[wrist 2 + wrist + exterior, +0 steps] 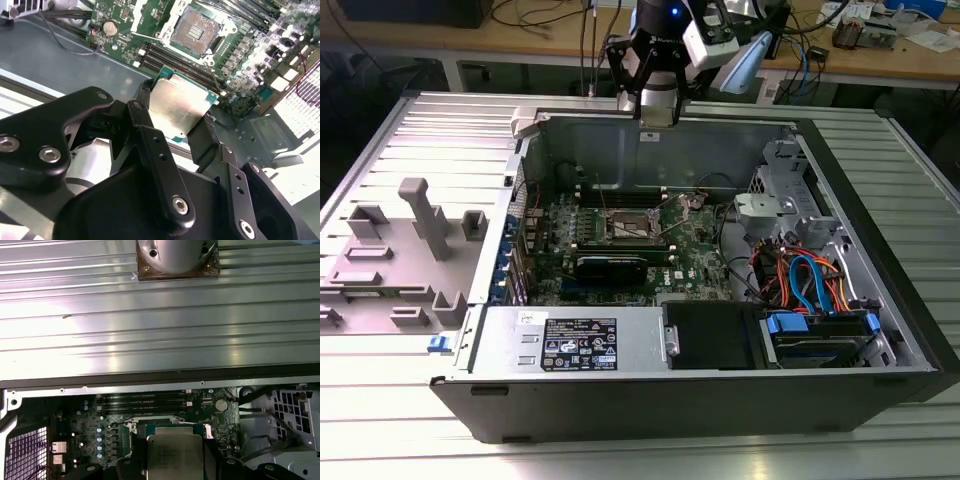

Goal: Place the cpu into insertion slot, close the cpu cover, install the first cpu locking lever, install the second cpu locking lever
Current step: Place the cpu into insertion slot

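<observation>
1. Cpu (181, 106), dull silver top showing, is clamped between the black fingers (204, 137) of the gripper (175, 117).
2. It hangs over the green motherboard (125, 37), apart from the uncovered insertion slot (195, 31).
3. An open computer case (720, 150) surrounds the board.

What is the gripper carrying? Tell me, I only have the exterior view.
Observer: In the second wrist view the gripper is shut on the cpu, silver top towards the camera.
Operator: Report the insertion slot's state.
Observer: In that view the insertion slot is bare, its dark centre exposed, with no chip in it.
Operator: Say whether the chip is at the slot.
Observer: No. In the second wrist view, memory slots show between the cpu and the insertion slot.
</observation>
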